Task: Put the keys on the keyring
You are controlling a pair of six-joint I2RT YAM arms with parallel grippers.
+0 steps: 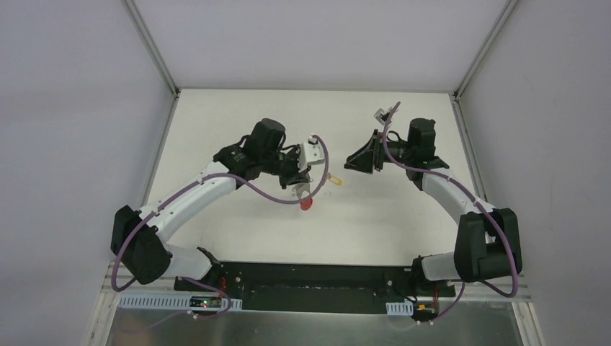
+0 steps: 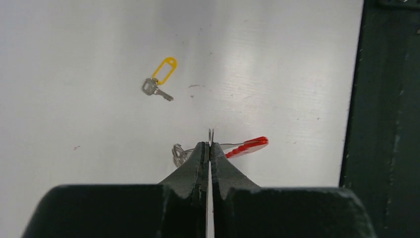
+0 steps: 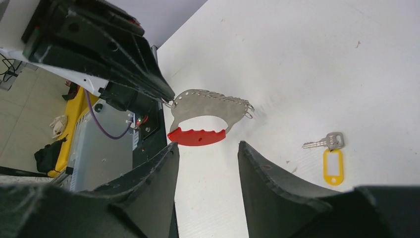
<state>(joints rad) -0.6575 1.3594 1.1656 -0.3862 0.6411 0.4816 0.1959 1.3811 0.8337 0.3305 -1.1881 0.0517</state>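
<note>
My left gripper is shut on the keyring, a flat grey metal plate with a red grip, held edge-on above the table. A small wire ring shows at the plate's left end. From the top the left gripper has the red grip hanging under it. My right gripper is open and holds nothing, its fingertips well short of the red grip. It faces the left gripper across a gap. One grey key with a yellow tag lies flat on the table.
The white table is walled by grey panels with metal posts at the back corners. The black base plate of the arms runs along the near edge. Purple cables loop round both arms.
</note>
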